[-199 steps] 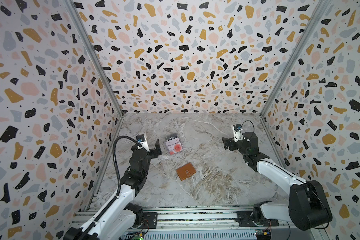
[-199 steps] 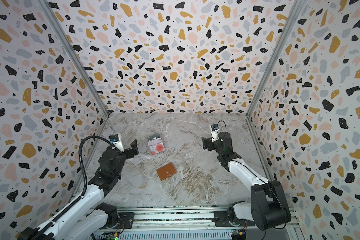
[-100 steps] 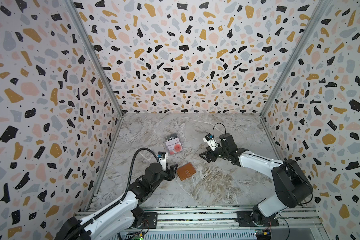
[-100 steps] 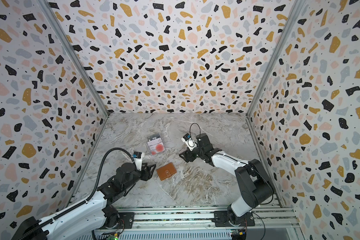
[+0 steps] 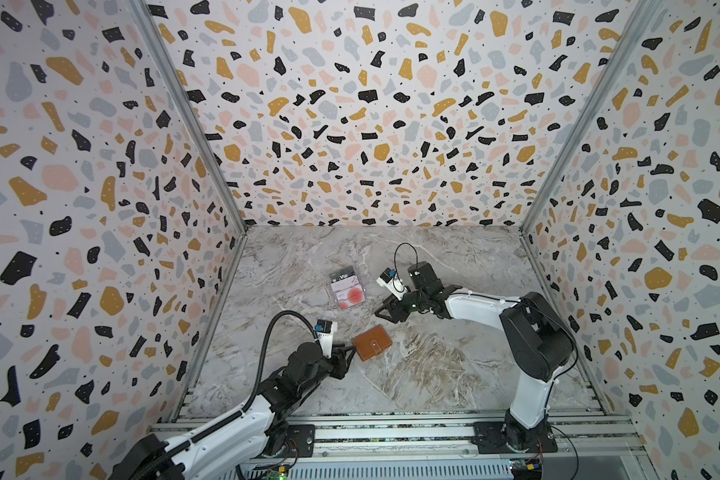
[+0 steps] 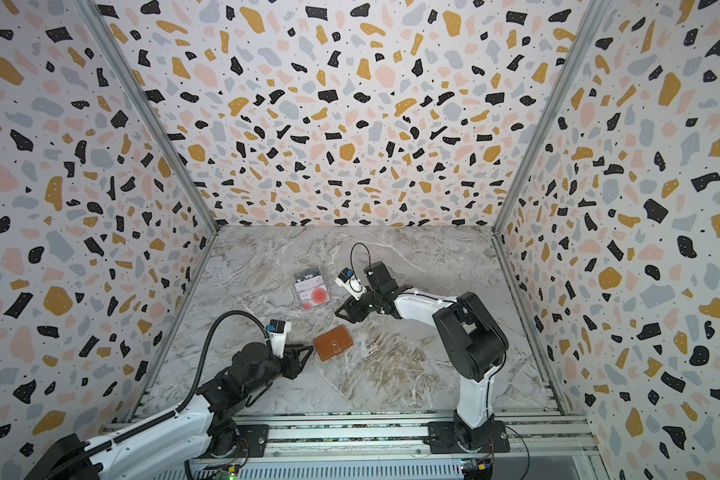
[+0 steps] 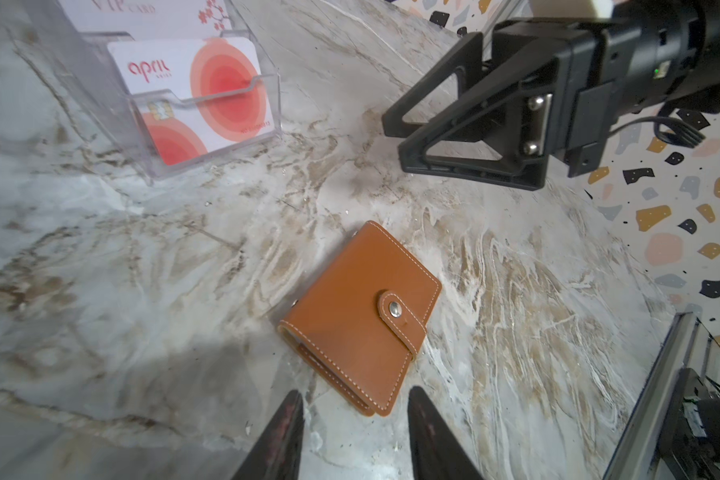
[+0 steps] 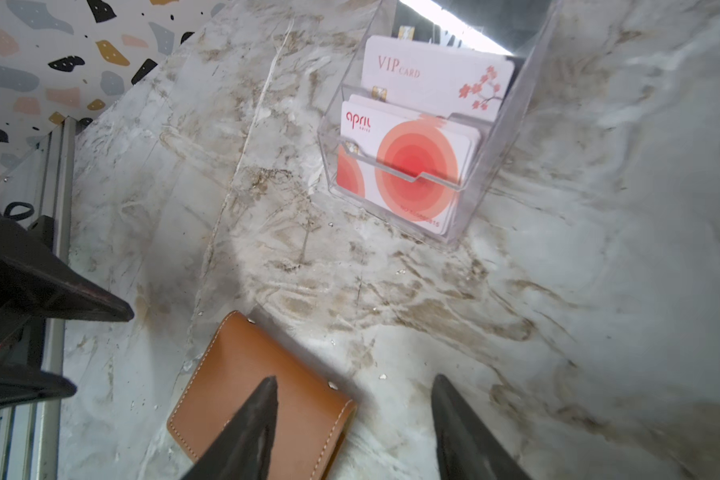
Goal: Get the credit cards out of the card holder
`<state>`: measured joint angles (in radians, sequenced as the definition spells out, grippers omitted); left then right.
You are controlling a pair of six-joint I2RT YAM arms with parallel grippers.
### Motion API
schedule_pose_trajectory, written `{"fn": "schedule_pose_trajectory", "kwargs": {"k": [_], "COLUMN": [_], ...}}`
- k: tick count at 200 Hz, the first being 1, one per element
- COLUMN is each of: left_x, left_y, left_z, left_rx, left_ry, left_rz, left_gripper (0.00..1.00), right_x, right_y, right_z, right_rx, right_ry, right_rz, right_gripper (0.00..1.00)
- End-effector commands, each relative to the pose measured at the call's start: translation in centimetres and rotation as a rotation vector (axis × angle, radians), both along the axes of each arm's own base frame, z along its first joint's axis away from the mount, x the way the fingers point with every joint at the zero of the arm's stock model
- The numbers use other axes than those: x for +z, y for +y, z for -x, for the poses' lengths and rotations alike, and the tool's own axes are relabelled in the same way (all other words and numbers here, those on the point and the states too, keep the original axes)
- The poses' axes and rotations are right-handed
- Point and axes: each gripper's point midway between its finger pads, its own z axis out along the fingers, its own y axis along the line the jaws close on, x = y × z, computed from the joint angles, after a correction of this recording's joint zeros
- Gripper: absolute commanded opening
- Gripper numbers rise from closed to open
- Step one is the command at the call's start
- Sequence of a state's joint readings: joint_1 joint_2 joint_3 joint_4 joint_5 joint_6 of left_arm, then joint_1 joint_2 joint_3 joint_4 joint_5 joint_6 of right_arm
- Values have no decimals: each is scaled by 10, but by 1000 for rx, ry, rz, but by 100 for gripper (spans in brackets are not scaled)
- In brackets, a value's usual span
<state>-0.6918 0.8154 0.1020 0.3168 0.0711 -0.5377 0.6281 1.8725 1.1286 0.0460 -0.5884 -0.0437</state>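
Observation:
The tan leather card holder [image 5: 372, 342] [image 6: 332, 342] lies flat on the marble table, snapped shut by its tab strap [image 7: 400, 311]. No credit cards show inside it. My left gripper [image 5: 349, 352] [image 6: 305, 358] is low at its left edge, open, and in the left wrist view the left gripper [image 7: 356, 390] frames the holder's near corner [image 7: 371, 399] without touching it. My right gripper [image 5: 385, 313] [image 6: 344, 313] hovers open behind the holder. In the right wrist view one fingertip [image 8: 262, 399] overlaps the holder [image 8: 225, 374].
A clear plastic case [image 5: 347, 286] [image 6: 310, 286] [image 8: 474, 199] stands behind the holder with white red-circle cards [image 7: 208, 91] and a VIP card [image 8: 429, 70] in it, close to the right gripper. Terrazzo walls close three sides. A metal rail [image 5: 391, 428] runs along the front.
Both arms have swung in from the sides to the middle. The left gripper came down beside the holder, the right one dropped between the case and the holder. Both jaws have narrowed.

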Motion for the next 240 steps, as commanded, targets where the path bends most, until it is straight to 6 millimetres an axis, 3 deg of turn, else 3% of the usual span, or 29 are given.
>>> {"fn": "schedule_pose_trajectory", "kwargs": {"k": [1, 44, 114, 146, 206, 240], "left_x": [0, -20, -33, -49, -52, -47], "left_y": [-13, -20, -59, -47, -16, -17], "left_z": [6, 5, 27, 14, -13, -22], "left_rx": [-77, -106, -307, -212, 39, 72], "left_ry": [2, 33, 57, 83, 72, 47], "left_rz": [-9, -182, -241, -363, -455, -441], "left_gripper": [43, 33, 31, 22, 19, 19], "right_x": [-1, -20, -32, -41, -50, -49], "right_y": [6, 14, 23, 16, -4, -14], "right_z": [7, 12, 24, 32, 56, 76], "right_rx": [51, 77, 137, 142, 129, 117], "right_ry": [21, 51, 93, 126, 196, 239], "right_rz": [26, 72, 86, 122, 170, 160], "right_gripper": [57, 52, 38, 34, 29, 29]}}
